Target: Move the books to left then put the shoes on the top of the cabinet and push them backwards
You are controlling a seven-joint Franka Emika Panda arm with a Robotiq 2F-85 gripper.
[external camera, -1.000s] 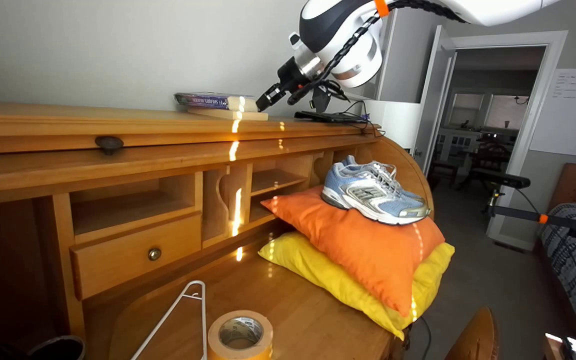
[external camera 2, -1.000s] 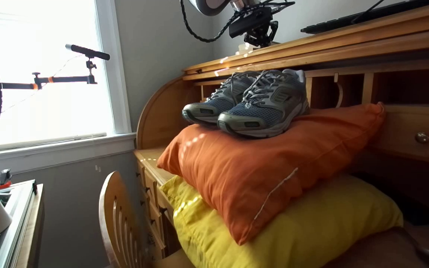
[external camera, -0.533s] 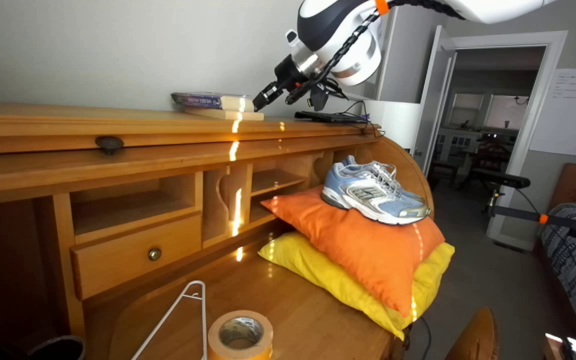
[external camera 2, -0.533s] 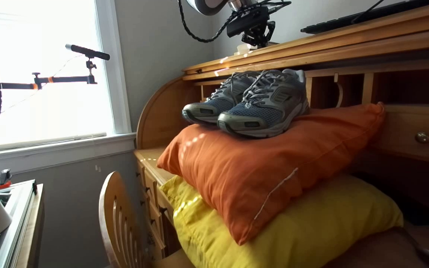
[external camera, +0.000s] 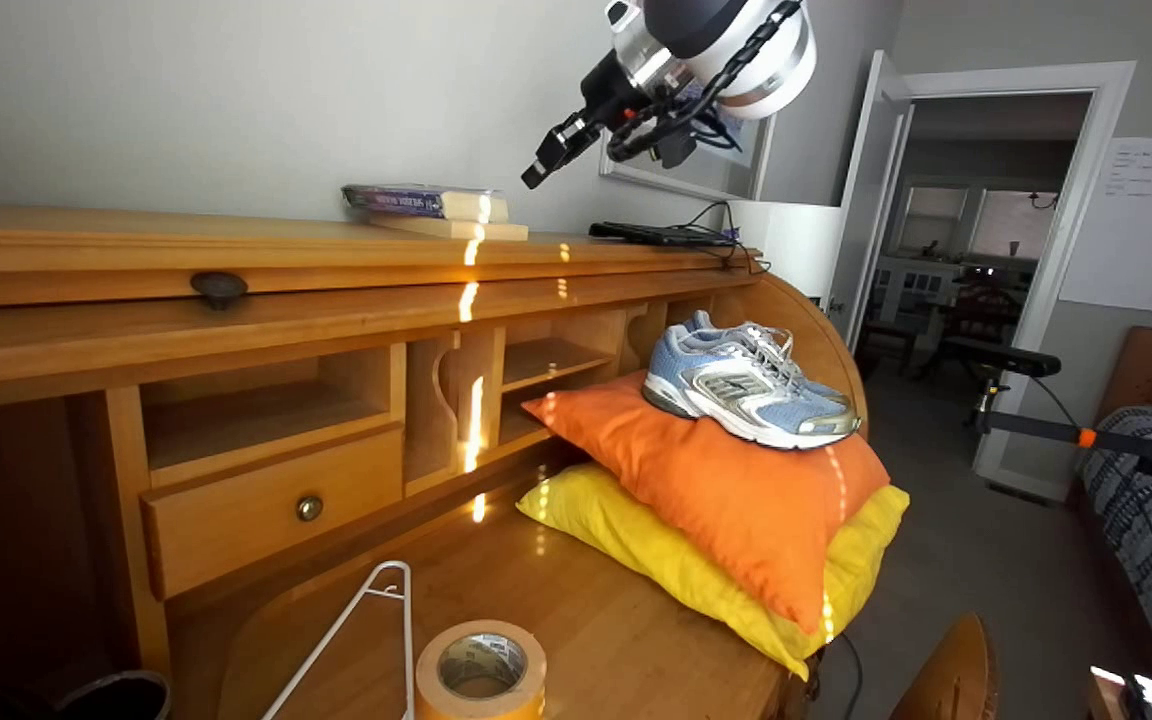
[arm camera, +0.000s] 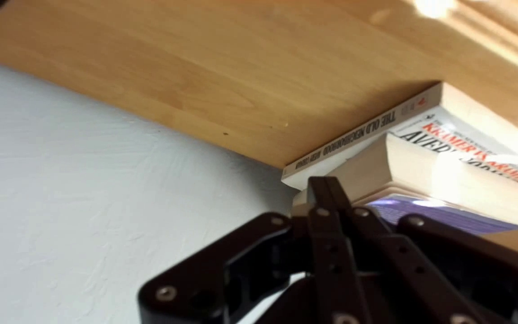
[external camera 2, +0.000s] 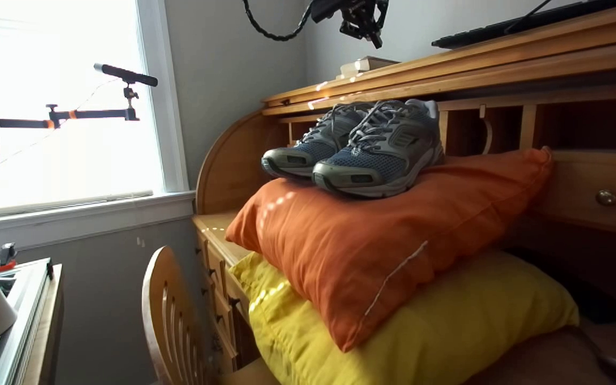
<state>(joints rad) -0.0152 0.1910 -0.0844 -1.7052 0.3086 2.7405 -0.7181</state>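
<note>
Watch the books [external camera: 426, 203] first: they lie as a stacked pair on top of the cabinet [external camera: 286, 325], the upper one offset on the lower, so a push that meets only the upper would likely slide it off its mate instead of shifting both. In the wrist view they sit close by the wall [arm camera: 83, 202], and a push angled that way could jam them. Your harder risk is the shoes [external camera: 746, 385], side by side on the orange cushion [external camera: 716, 490], with the yellow cushion [external camera: 626, 525] beneath; press down there and the soft support may sag or skid, spilling one shoe as you reach for the other. Up top, the black keyboard-like thing [external camera: 658, 236] could block a shoe you push backwards if you set it down too close. Your gripper [arm camera: 329, 186] has its jaws pressed together, no gap showing and nothing between them; both exterior views show it in the air, higher than the books and apart from them, touching nothing. You need to spread it before it can take a shoe.
</note>
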